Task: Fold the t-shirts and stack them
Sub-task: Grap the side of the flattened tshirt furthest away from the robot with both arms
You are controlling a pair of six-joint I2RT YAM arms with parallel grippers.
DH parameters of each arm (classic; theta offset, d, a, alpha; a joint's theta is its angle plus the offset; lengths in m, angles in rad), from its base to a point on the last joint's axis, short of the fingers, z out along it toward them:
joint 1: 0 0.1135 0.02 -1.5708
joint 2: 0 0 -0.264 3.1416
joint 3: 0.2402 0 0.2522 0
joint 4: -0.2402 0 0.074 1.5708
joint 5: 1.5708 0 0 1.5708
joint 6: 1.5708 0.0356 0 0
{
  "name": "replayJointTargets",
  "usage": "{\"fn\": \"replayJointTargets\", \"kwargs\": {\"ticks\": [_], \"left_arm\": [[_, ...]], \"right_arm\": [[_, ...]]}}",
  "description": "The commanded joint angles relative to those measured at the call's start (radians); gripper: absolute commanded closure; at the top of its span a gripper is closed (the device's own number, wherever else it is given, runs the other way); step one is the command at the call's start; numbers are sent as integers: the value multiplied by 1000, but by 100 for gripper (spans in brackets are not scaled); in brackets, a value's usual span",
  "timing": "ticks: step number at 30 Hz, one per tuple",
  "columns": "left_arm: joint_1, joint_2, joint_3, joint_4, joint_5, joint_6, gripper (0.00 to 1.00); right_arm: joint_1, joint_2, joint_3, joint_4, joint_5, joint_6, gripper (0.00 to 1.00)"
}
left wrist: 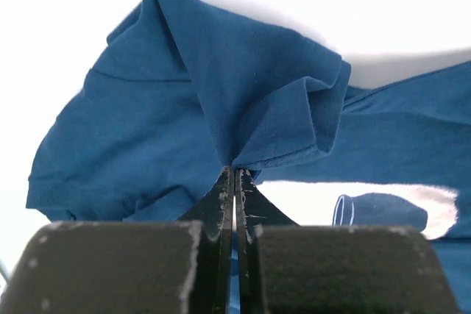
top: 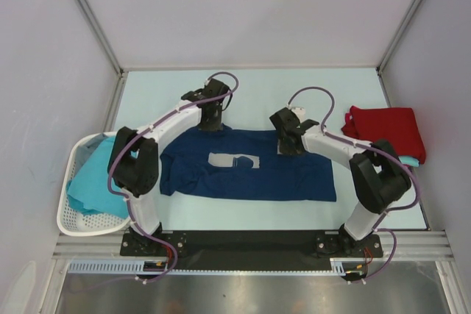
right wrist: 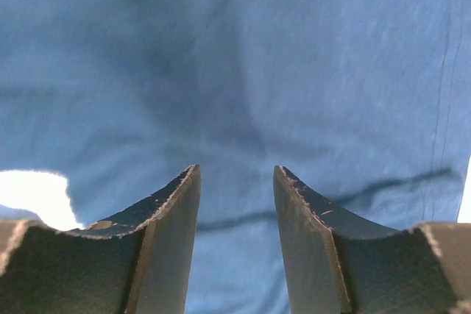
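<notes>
Pressed-together jaws of the left gripper (left wrist: 234,176) pinch a peak of cloth on the navy t-shirt (top: 287,178), along its far edge. The shirt lies spread mid-table between the two arms, its pale grey chest print (top: 234,160) facing up. The right gripper (right wrist: 235,174) hangs over the shirt's body farther right, jaws apart and holding nothing; whether it touches the cloth cannot be told. A folded red t-shirt (top: 386,126) rests on a turquoise one (top: 413,159) at the right of the table (top: 294,93). More turquoise t-shirts (top: 92,182) fill the white basket (top: 70,222) at left.
</notes>
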Motion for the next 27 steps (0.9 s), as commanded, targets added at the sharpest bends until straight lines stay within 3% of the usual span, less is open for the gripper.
{"fn": "replayJointTargets", "kwargs": {"ticks": [1, 5, 18, 27], "left_arm": [[3, 10, 19, 46, -8, -16, 100], [3, 16, 16, 51, -5, -11, 100], [3, 41, 21, 60, 6, -10, 100], [4, 44, 22, 59, 17, -11, 100]], "right_arm": [[-65, 84, 92, 54, 98, 27, 51], [-157, 135, 168, 63, 55, 42, 52], [-188, 265, 287, 69, 64, 45, 51], [-317, 290, 331, 66, 49, 32, 51]]}}
